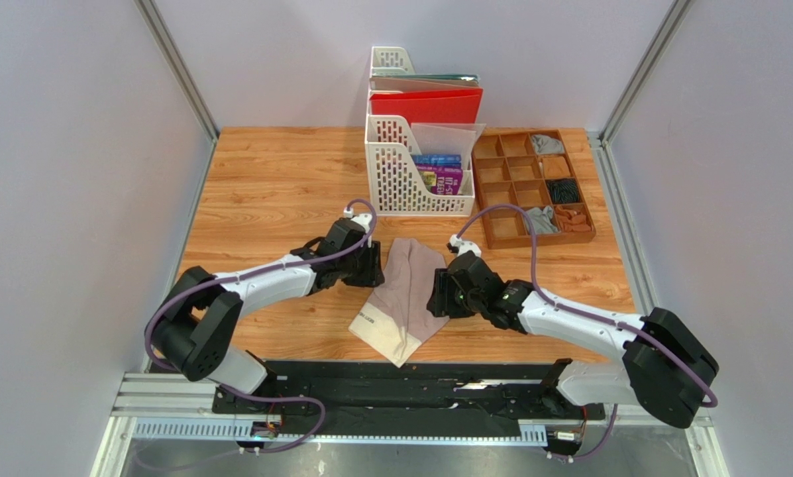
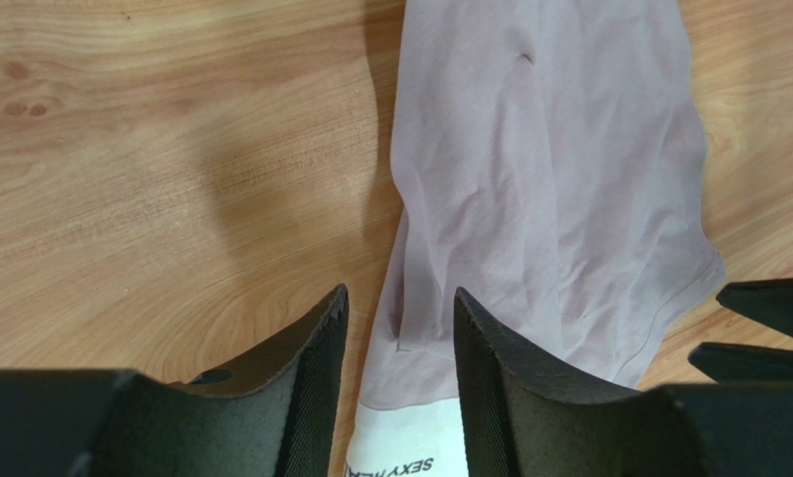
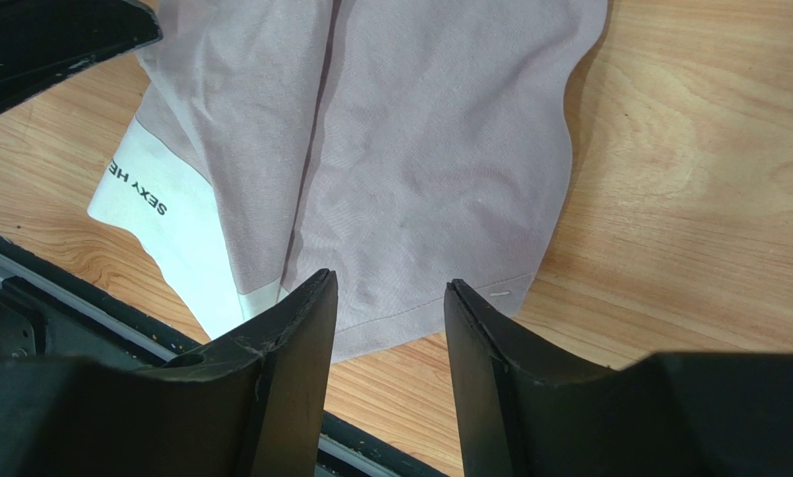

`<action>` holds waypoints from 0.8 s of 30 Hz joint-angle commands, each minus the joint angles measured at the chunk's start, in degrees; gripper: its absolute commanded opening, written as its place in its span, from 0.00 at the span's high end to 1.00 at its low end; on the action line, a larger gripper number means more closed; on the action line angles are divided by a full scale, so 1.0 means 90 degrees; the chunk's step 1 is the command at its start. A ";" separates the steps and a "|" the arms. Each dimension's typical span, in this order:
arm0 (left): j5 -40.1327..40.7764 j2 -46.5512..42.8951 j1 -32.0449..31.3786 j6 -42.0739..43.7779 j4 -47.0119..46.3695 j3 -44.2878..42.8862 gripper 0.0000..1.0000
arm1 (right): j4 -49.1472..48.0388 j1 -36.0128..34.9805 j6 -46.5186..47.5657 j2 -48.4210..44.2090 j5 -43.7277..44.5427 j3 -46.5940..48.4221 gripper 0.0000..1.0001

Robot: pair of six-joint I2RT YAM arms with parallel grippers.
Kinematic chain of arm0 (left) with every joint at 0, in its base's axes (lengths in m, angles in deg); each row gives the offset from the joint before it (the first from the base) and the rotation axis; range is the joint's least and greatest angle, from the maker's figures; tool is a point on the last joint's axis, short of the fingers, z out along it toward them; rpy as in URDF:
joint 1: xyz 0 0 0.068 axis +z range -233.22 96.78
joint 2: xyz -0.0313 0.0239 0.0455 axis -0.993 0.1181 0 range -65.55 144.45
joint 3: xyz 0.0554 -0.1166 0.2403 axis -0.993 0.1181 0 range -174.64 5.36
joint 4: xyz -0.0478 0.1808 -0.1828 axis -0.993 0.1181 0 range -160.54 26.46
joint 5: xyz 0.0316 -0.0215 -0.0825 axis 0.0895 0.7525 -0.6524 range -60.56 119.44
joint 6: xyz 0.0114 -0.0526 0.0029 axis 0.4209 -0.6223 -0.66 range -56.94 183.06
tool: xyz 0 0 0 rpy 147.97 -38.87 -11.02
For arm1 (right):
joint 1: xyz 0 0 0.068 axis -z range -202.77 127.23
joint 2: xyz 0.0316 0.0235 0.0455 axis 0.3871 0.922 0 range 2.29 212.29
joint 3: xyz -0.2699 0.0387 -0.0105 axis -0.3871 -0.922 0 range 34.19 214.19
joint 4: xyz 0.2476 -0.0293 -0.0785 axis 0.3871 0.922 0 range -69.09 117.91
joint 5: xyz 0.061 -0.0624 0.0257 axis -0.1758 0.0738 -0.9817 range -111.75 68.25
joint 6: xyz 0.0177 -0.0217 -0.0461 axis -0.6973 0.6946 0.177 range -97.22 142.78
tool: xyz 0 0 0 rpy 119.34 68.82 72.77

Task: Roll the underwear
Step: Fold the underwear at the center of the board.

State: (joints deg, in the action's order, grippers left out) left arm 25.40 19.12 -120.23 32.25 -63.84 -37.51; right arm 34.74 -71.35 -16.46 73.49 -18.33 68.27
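The pale pinkish-beige underwear lies flat on the wooden table as a long folded strip, its cream band at the near-left end. My left gripper is open at the strip's left edge. In the left wrist view the gripper hangs over the cloth near the band. My right gripper is open at the strip's right edge. In the right wrist view the gripper is over the hem of the cloth. Neither gripper holds anything. No loose mid-grey underwear shows on the table.
A white file rack with a red folder stands behind the cloth. A brown compartment tray at the back right holds grey, black and brown cloth rolls. The black rail runs along the near edge.
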 commanded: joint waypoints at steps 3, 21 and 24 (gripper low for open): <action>-0.0353 0.0290 0.0031 -0.0268 -0.0393 -0.0041 0.55 | -0.0296 -0.0042 -0.0093 0.0048 0.0001 0.0012 0.52; -0.1055 0.0310 0.0031 -0.0259 -0.1037 0.0144 1.00 | -0.0228 -0.0032 -0.0044 0.0087 0.0108 -0.0047 0.52; -0.1212 0.0154 0.0021 -0.0317 -0.1096 0.0067 1.00 | -0.0169 -0.0042 -0.0034 0.0106 0.0186 -0.0067 0.52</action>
State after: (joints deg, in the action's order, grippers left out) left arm 17.38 22.18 -120.14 30.02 -70.15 -36.55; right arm 34.39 -71.42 -16.48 74.32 -18.24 67.94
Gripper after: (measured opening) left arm 0.003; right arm 0.480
